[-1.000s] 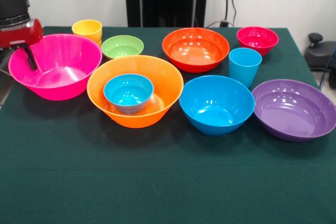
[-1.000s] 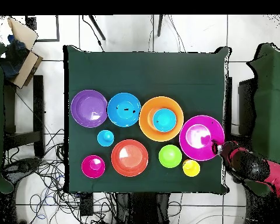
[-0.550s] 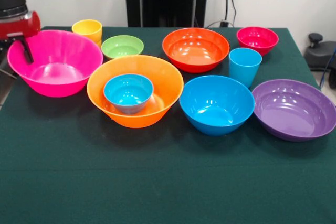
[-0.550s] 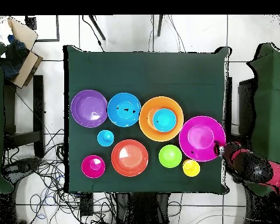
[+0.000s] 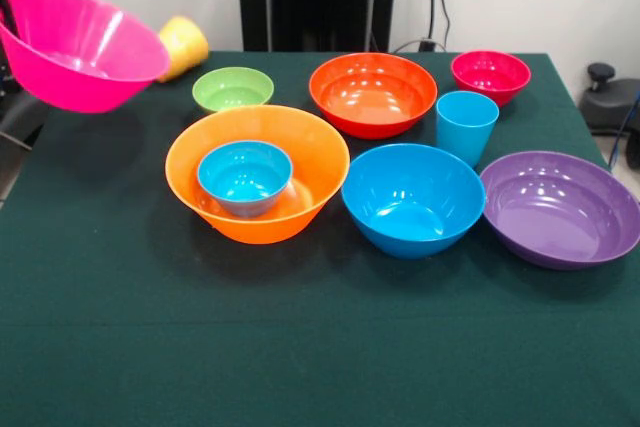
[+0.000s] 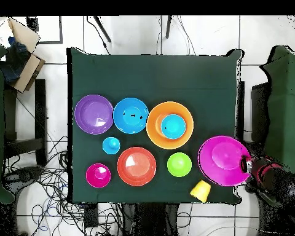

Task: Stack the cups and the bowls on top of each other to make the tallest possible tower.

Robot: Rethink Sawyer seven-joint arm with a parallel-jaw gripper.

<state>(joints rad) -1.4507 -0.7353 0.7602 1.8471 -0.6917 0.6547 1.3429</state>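
Since a second ago the large pink bowl [image 5: 80, 47] has gone from resting on the desk [image 5: 300, 347] to hanging tilted in the air at the desk's edge, and the yellow-orange cup [image 5: 184, 46] that stood upright just behind it now lies tipped on its side, probably knocked by the rising bowl. In the overhead view the cup [image 6: 200, 190] rests near the desk's corner, close to rolling off.

The gripper [image 6: 245, 165] sits at the pink bowl's rim [image 6: 224, 160], and since the bowl is off the desk the jaws must be closed on that rim; the one-sided hold would explain the tilt.

The tower so far is only the large orange bowl [image 5: 257, 173] with the small teal bowl [image 5: 245, 176] inside it. Everything else stands apart on the desk:
- green bowl [image 5: 233, 88]
- red-orange bowl [image 5: 373, 93]
- magenta bowl [image 5: 490, 75]
- light blue cup [image 5: 466, 126]
- blue bowl [image 5: 413, 197]
- purple bowl [image 5: 560, 207]

The task looks barely begun. As the pink bowl is about as wide as the orange one, it would suit the bottom of the pile, so the lift seems aimed at the orange bowl
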